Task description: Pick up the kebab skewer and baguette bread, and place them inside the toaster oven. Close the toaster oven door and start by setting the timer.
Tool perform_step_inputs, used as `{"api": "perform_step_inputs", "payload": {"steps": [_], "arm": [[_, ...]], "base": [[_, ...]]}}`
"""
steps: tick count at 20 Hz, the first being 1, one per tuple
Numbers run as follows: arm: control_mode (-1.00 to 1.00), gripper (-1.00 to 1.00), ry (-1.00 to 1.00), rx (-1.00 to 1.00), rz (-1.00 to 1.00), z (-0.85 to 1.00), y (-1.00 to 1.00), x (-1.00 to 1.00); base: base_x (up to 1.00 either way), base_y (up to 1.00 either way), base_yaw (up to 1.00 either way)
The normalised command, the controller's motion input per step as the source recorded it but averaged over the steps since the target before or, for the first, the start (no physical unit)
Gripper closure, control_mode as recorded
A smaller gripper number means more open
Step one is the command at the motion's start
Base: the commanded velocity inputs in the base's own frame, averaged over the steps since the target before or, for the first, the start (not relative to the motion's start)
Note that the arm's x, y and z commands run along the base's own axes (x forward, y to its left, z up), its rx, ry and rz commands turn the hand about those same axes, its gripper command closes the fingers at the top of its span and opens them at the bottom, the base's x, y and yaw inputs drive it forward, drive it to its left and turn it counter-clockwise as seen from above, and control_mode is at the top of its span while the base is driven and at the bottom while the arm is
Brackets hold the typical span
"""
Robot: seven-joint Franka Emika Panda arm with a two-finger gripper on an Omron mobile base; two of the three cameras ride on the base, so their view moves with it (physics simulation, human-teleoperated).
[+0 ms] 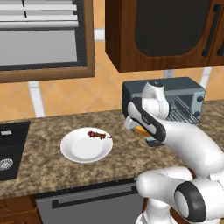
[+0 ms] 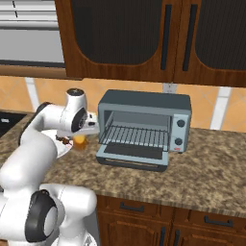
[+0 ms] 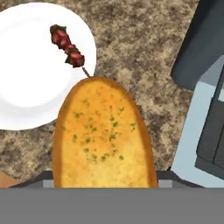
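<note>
Baguette bread (image 3: pixel 103 135): clamped in gripper (image 3: pixel 105 181), centre frame in the hand view, long axis running bottom to top. Kebab skewer (image 3: pixel 68 51): on white plate (image 3: pixel 26 92), upper left, pointing diagonally toward the loaf.

The baguette bread (image 3: pixel 105 135) is showing golden-orange with a browner crust edge and small green flecks. The kebab skewer (image 3: pixel 68 46) is carrying dark red chunks, with what may be dark green bits between them. The plate (image 3: pixel 26 100) is looking plain white. The toaster oven (image 2: pixel 144 122) is showing blue-grey, and the counter (image 3: pixel 144 48) is mottled brown and tan.
</note>
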Motion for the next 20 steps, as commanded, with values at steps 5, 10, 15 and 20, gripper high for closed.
{"api": "perform_step_inputs", "payload": {"steps": [5, 10, 15, 20], "arm": [[-1.00, 1.00, -0.03, 0.00, -0.14, 0.14, -0.79, 0.50], [-1.00, 1.00, -0.01, 0.00, -0.08, 0.08, -0.62, 0.65], [-1.00, 1.00, -0.05, 0.00, -0.05, 0.00, -0.26, 0.35], [-1.00, 1.00, -0.07, 0.00, -0.04, -0.06, -0.10, 0.18]], "base": [[0.00, 0.00, 0.00], [0.00, 0.00, 0.00], [0.00, 0.00, 0.00], [0.00, 0.00, 0.00]]}}
